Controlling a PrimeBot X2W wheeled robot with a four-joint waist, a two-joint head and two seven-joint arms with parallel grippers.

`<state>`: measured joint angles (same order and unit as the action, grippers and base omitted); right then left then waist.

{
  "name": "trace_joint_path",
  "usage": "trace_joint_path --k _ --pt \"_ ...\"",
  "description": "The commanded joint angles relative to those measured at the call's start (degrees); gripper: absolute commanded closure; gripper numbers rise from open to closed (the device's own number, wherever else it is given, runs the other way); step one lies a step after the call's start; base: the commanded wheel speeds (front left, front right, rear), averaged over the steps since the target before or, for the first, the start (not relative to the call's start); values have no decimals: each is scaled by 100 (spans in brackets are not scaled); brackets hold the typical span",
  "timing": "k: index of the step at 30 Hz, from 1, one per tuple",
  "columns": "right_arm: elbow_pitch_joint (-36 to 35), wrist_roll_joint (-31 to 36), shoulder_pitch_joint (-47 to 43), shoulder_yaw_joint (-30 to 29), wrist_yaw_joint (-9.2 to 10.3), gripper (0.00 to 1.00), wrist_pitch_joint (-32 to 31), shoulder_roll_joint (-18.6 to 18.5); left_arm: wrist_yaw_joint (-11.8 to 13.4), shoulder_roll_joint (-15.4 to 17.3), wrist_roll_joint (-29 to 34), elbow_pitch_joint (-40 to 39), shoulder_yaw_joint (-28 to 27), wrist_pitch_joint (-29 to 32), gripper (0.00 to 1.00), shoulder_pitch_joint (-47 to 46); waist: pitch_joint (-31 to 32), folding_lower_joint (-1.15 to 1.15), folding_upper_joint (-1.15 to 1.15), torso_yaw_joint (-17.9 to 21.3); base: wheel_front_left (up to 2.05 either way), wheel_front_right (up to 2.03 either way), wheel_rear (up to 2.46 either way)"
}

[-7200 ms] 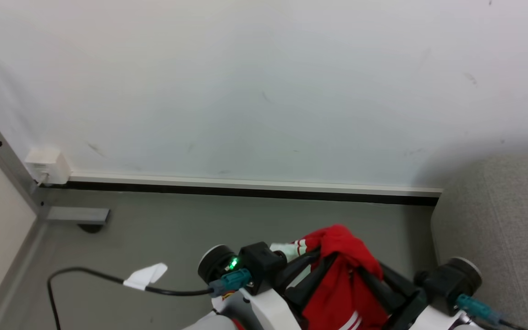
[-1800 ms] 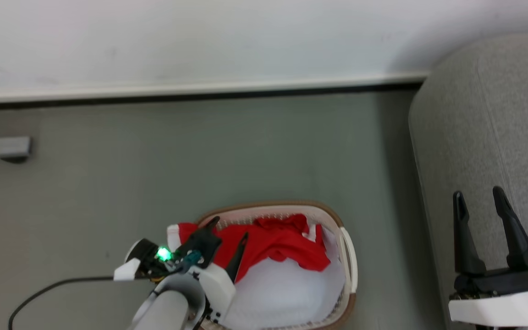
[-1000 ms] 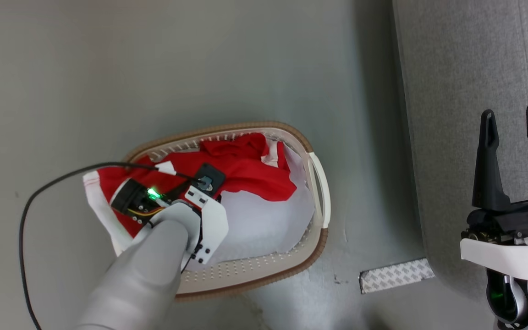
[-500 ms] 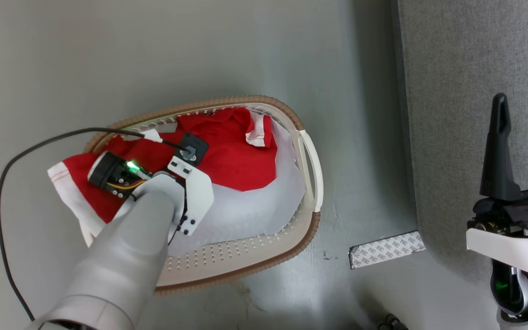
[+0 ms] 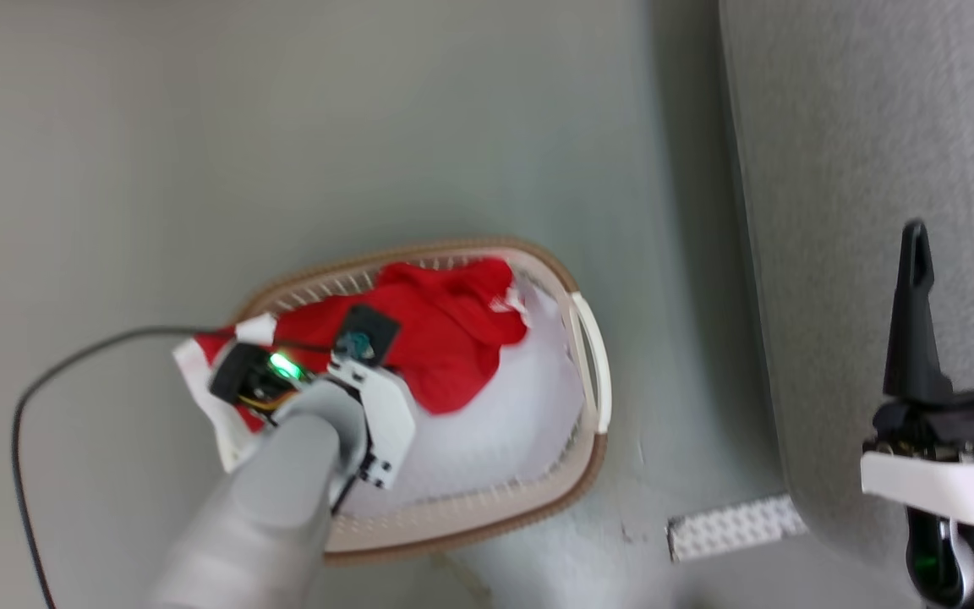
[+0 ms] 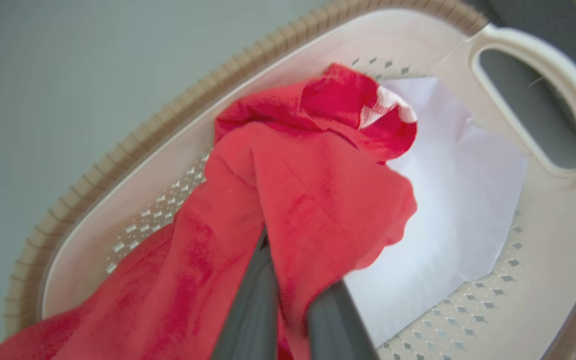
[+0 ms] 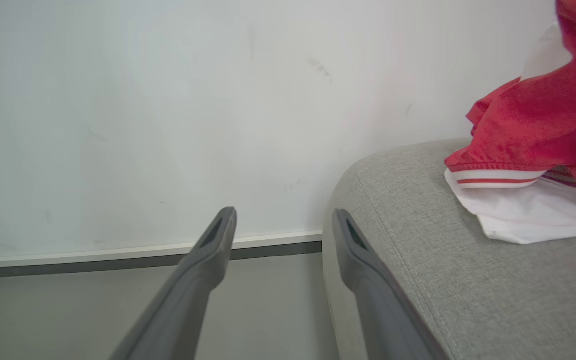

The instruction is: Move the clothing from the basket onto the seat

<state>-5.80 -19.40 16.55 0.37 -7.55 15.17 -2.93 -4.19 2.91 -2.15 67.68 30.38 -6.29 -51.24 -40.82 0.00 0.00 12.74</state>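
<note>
Grey floor (image 5: 284,127): left jaws pinch red clothing (image 6: 308,200) inside basket (image 5: 453,514); right jaws spread.

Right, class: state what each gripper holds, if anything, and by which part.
The left gripper is shut on a bunched red fold of the clothing, away from its white hem. The right gripper is open and holds nothing.

Even, bright light; head and left wrist views motion-blurred
</note>
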Motion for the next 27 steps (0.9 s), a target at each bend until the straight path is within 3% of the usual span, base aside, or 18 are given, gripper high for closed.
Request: trace_joint_path --k 1,13,27 --pt "47 51 -172 -55 12 0 -4 -4 -44 8 -206 -190 70 -117 100 204 565 0 0 -246 0 0 0" --pt "255 239 -1133 -126 12 0 -3 -130 -169 7 -1356 -1814 293 -233 100 1492 2485 0 0 -813 0 0 0" --pt "470 448 -1972 102 13 0 -4 -320 311 700 -1770 -4424 17 39 100 3066 3926 0 0 -1057 0 0 0"
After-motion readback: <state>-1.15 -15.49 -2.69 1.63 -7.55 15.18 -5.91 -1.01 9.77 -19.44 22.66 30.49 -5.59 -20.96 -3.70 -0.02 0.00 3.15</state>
